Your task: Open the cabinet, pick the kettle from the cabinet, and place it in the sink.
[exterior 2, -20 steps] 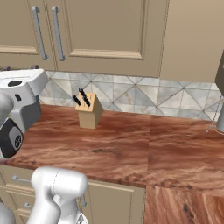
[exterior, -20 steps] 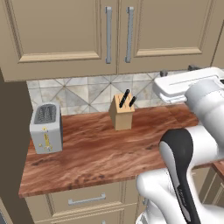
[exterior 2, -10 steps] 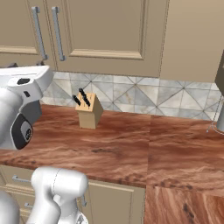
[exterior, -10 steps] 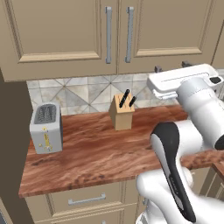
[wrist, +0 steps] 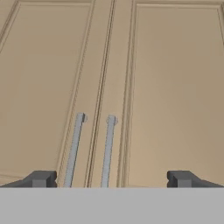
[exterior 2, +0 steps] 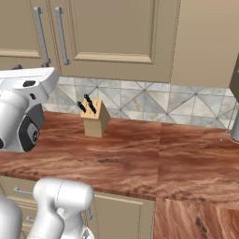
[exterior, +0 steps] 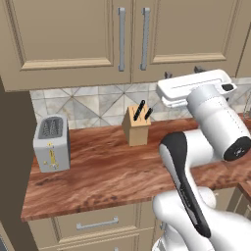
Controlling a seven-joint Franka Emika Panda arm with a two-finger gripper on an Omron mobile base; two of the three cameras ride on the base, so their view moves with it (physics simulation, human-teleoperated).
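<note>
The cabinet point(exterior: 98, 34) is a beige wall unit over the counter, and both of its doors are shut. Its two long grey bar handles point(exterior: 121, 39) hang side by side at the middle seam, and they also show in the right base view point(exterior 2: 60, 35). My gripper point(exterior: 183, 72) hovers below and to the right of those handles, in front of the cabinet's bottom edge, pointing at the doors. In the hand view the gripper point(wrist: 111, 179) is open and holds nothing, with the handles point(wrist: 107, 151) ahead between its fingertips point(wrist: 41, 178). The kettle is hidden behind the doors. The sink is out of view.
A boxy grey toaster point(exterior: 50, 143) stands at the counter's left end. A wooden knife block point(exterior: 137, 125) sits against the tiled backsplash under the handles, also in the right base view point(exterior 2: 94, 118). Drawer fronts point(exterior: 95, 224) run below the wood-grain counter point(exterior 2: 154, 154).
The hand has drifted left and slightly upward, closer to the cabinet's handles. The jaws have stayed wide apart, and the doors are still shut.
</note>
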